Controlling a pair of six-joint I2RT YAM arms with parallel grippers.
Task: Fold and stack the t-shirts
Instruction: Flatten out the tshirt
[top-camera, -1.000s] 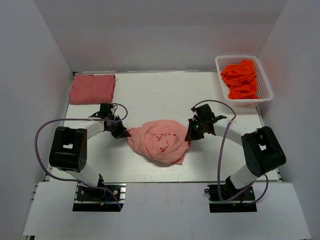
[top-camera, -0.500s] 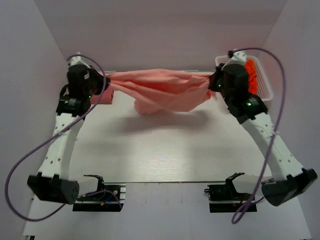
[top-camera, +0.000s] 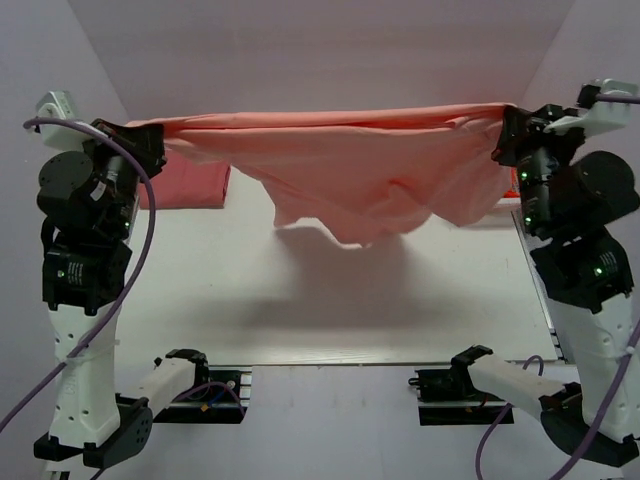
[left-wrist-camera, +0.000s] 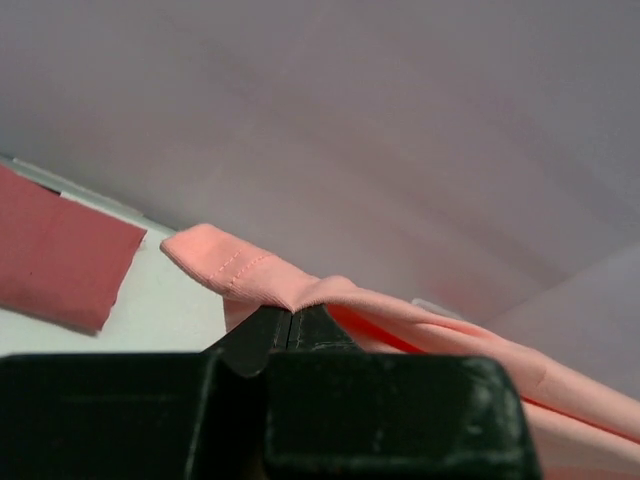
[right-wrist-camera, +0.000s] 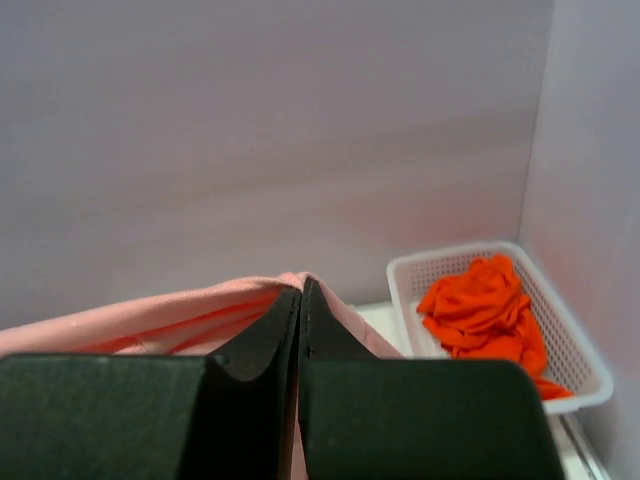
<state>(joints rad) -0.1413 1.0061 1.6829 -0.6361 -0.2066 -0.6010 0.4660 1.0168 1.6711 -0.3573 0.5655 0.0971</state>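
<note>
While left end effector (left-wrist-camera: 290, 318) and right end effector (right-wrist-camera: 302, 290) each clamp a top edge, the salmon-pink t-shirt (top-camera: 370, 170) hangs stretched between them, high over the bench (top-camera: 400, 310), unfolded. Rose-red t-shirt (top-camera: 180, 188) lies far-left and looks folded, though it's partly hidden. Remaining: lay flat, fold, stack.

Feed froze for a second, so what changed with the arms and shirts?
The left arm and right arm swung up and apart, lifting the salmon-pink t-shirt off the table and stretching it in the air between them. Their jaws stay shut on its edges. The folded rose-red t-shirt has not moved.
</note>
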